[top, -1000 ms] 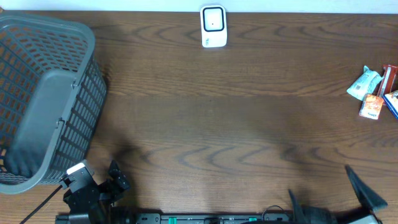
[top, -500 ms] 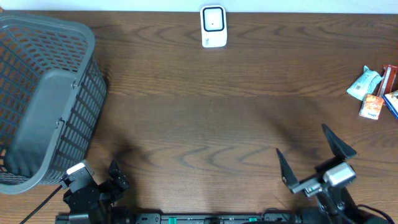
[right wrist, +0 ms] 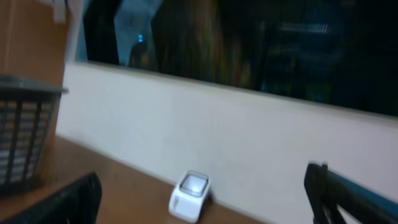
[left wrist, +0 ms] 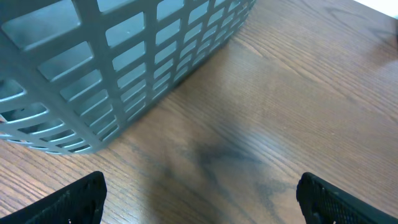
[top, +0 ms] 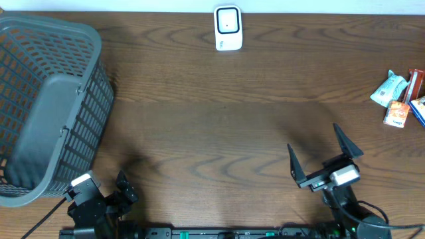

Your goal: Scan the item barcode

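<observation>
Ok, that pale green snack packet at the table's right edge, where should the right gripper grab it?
Likely across the narrow middle of the pale green snack packet, straight down from above. It lies flat and slanted, so the open right gripper should turn to span its short width. A red wrapped bar and an orange packet lie close beside it.

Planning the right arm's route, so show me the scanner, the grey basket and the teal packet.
scanner (top: 228, 28): overhead view, middle of its upward face.
grey basket (top: 93, 119): overhead view, on its mesh side wall.
teal packet (top: 388, 89): overhead view, middle of the wrapper.
</observation>
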`<action>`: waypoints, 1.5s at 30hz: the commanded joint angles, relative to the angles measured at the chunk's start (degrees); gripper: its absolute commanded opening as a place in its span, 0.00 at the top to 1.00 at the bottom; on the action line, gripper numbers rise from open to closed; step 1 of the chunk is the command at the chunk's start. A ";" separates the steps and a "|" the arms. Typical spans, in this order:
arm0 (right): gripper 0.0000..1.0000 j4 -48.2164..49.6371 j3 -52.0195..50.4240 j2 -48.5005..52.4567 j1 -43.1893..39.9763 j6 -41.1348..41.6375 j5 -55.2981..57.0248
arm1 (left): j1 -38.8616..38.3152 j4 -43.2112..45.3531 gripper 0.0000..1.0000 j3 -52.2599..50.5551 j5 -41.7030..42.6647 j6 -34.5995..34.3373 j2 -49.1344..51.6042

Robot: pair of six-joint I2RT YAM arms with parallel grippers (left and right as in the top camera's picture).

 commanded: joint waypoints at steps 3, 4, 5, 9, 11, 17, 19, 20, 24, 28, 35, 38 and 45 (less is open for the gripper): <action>0.01 1.73 -3.54 -0.50 0.02 0.07 1.66 | 0.20 0.02 0.02 0.09 -0.33 -0.07 0.00; 0.01 1.53 -3.54 -0.50 0.00 0.11 1.86 | 0.20 0.02 0.02 0.09 -0.33 -0.07 0.00; 0.01 1.44 -3.54 -0.50 -0.09 0.07 1.97 | 0.20 0.02 0.02 0.09 -0.33 -0.07 0.00; 0.01 0.90 -3.54 -0.50 -1.42 0.09 5.01 | 0.20 0.02 0.02 0.09 -0.33 -0.07 0.00; 0.01 0.59 -3.54 -0.55 -2.14 0.09 7.26 | 0.20 0.02 0.02 0.09 -0.33 -0.07 0.00; 0.01 -6.23 -3.54 -0.57 -2.29 0.09 14.34 | 0.20 0.02 0.02 0.09 -0.33 -0.07 0.00; 0.01 -9.62 -3.54 -0.57 -2.29 0.09 15.34 | 0.20 0.02 0.02 0.09 -0.33 -0.07 0.00; 0.01 -11.41 -3.54 -0.57 -2.29 0.09 15.82 | 0.20 0.02 0.02 0.09 -0.33 -0.07 0.00; 0.01 -18.03 -3.54 -0.59 -2.29 0.07 17.81 | 0.20 0.02 0.02 0.09 -0.33 -0.07 0.00; 0.01 -23.12 -3.54 -0.59 -2.29 0.09 20.41 | 0.20 0.02 0.02 0.09 -0.33 -0.07 0.00; 0.01 -24.68 -3.56 -0.61 -2.36 -1.42 21.14 | 0.20 0.02 0.02 0.09 -0.33 -0.07 0.00; 0.01 -24.70 -3.56 -0.61 -3.04 -1.36 20.85 | 0.20 0.02 0.02 0.09 -0.33 -0.07 0.00; 0.01 -24.85 -3.56 -0.61 -4.83 -1.18 20.00 | 0.20 0.02 0.02 0.09 -0.33 -0.04 0.00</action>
